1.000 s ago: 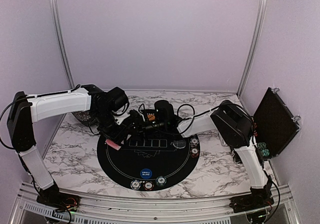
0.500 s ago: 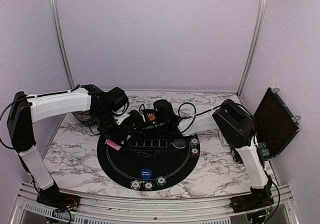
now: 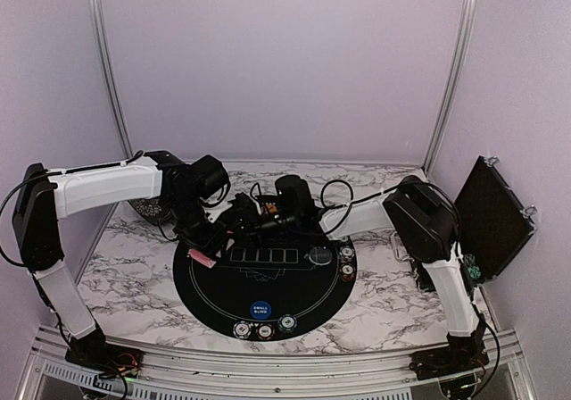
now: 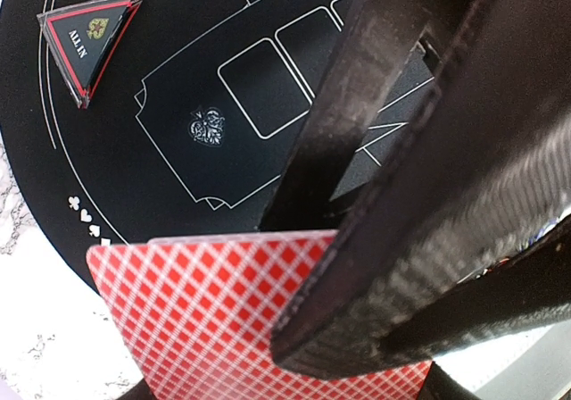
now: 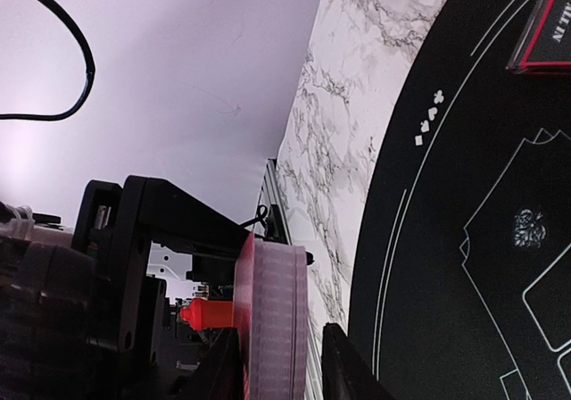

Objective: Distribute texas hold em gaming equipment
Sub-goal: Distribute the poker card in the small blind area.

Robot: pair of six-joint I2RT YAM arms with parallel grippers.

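Left hand (image 4: 290, 284) pinches red-backed cards (image 4: 205, 320), backs facing up.

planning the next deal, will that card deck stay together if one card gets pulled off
Probably slides apart: the card deck shows a layered edge, pinched only by the left end effector. One card likely flexes, being thin.

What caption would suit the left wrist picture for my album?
Left fingers pinch red-backed cards over the black mat bearing a triangular marker.
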